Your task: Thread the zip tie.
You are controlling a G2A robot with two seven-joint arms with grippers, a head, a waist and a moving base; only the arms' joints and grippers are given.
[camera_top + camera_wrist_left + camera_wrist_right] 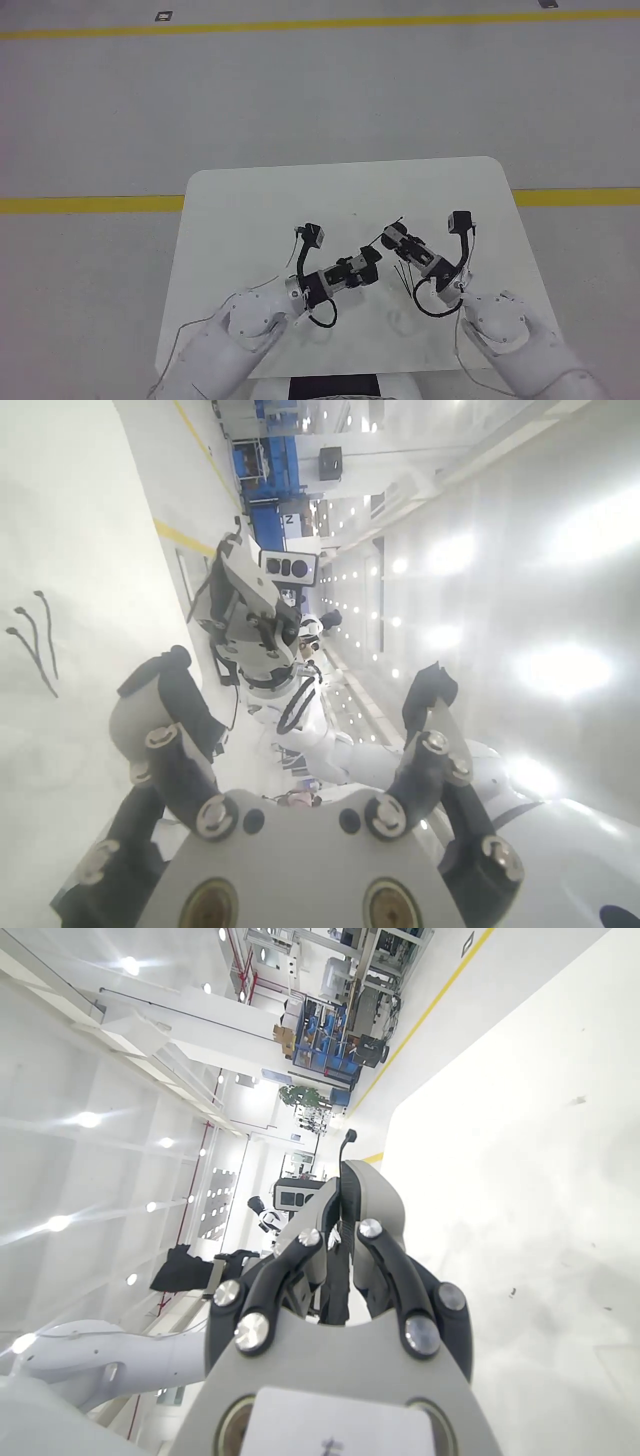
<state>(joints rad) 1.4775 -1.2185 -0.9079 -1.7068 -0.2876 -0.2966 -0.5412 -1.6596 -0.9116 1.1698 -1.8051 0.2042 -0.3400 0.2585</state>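
R tool (pixel 342 1188): clamped on zip tie (pixel 345 1153), strap pinched in its grip, short length w/ what looks like the head end poking past the tips, held up off the counter (pixel 240 200). L tool (pixel 300 672): spread wide, nothing in it, facing R tool, close but apart. Judged step: setup for threading; tie not yet looped. Next move prob. calls for L tool to take the tail, bend it round and line it up w/ the head slot; fine aim needed, strap looks thin and springy. Farther out: three spare ties (pixel 35 640) lie loose on counter near R arm, straight, unthreaded, in no holder.
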